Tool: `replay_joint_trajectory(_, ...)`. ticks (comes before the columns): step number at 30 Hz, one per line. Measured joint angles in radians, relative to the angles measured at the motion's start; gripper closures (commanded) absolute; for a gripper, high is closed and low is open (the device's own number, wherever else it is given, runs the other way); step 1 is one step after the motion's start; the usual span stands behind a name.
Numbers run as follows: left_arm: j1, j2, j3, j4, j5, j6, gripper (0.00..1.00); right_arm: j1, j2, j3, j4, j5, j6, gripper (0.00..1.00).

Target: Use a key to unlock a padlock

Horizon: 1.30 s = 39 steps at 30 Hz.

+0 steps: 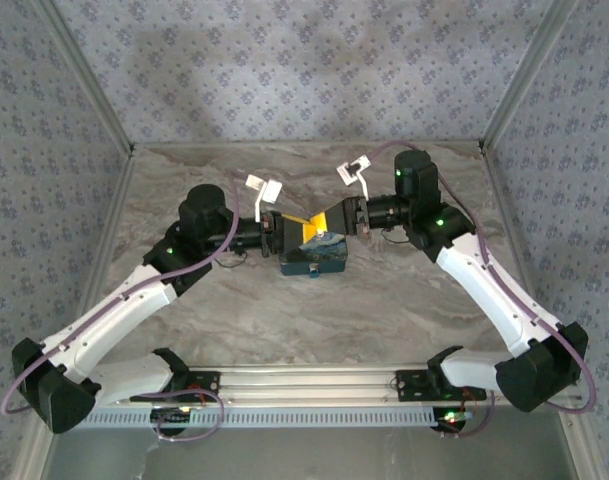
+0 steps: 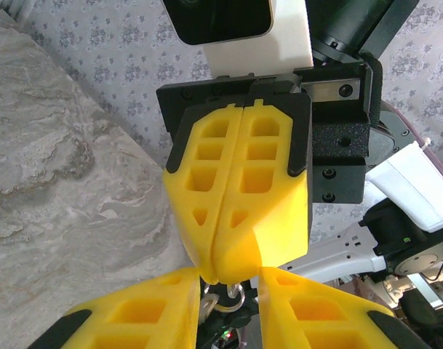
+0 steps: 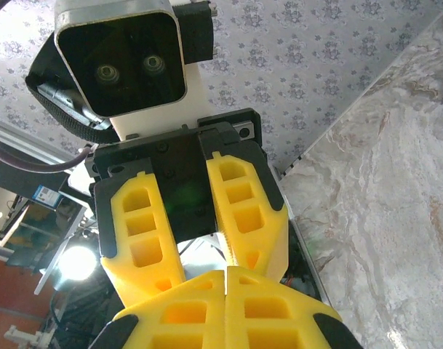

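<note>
A small dark blue box with a front latch lies on the marble table (image 1: 384, 300) just below where the two grippers meet. In the left wrist view my left gripper (image 2: 230, 292) stands open, its yellow fingers (image 2: 134, 316) either side of the right gripper's tip. My right gripper (image 2: 217, 275) is shut, and a silver key ring (image 2: 236, 299) hangs at its fingertips. The key's blade is hidden in the pinch. In the right wrist view my right gripper (image 3: 225, 276) shows its pads pressed together, with the left gripper's spread fingers (image 3: 137, 233) facing it. From above, left gripper (image 1: 302, 232) and right gripper (image 1: 324, 222) are nose to nose.
Patterned walls (image 1: 304, 70) close in the back and both sides of the marble table. Both arms reach inward from the near corners. A metal rail (image 1: 304, 385) runs along the near edge between the arm bases.
</note>
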Motion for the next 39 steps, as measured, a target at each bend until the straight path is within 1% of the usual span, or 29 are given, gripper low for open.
replay_joint_trajectory(9, 0.002, 0.019, -0.001, 0.033, 0.026, -0.016, 0.71, -0.003, 0.0, 0.0, 0.003, 0.001, 0.005, 0.99)
replay_joint_trajectory(21, 0.002, 0.026, -0.003, 0.064, 0.017, -0.019, 0.71, -0.014, -0.002, -0.005, 0.045, 0.002, 0.057, 0.99)
replay_joint_trajectory(27, -0.016, 0.027, -0.014, 0.075, 0.011, -0.023, 0.63, -0.023, -0.009, -0.013, 0.08, 0.016, 0.079, 0.99)
replay_joint_trajectory(29, -0.018, 0.029, -0.019, 0.075, 0.011, -0.026, 0.62, -0.028, -0.017, -0.029, 0.099, 0.021, 0.084, 0.99)
replay_joint_trajectory(32, -0.018, 0.031, -0.021, 0.075, 0.011, -0.027, 0.65, -0.032, -0.021, -0.047, 0.111, 0.023, 0.095, 0.99)
replay_joint_trajectory(35, -0.018, 0.032, -0.021, 0.077, 0.011, -0.027, 0.71, -0.03, -0.021, -0.053, 0.116, 0.023, 0.099, 0.98)
replay_joint_trajectory(39, -0.018, 0.043, -0.021, 0.079, 0.013, -0.034, 0.76, -0.017, -0.021, -0.055, 0.116, 0.023, 0.1, 0.98)
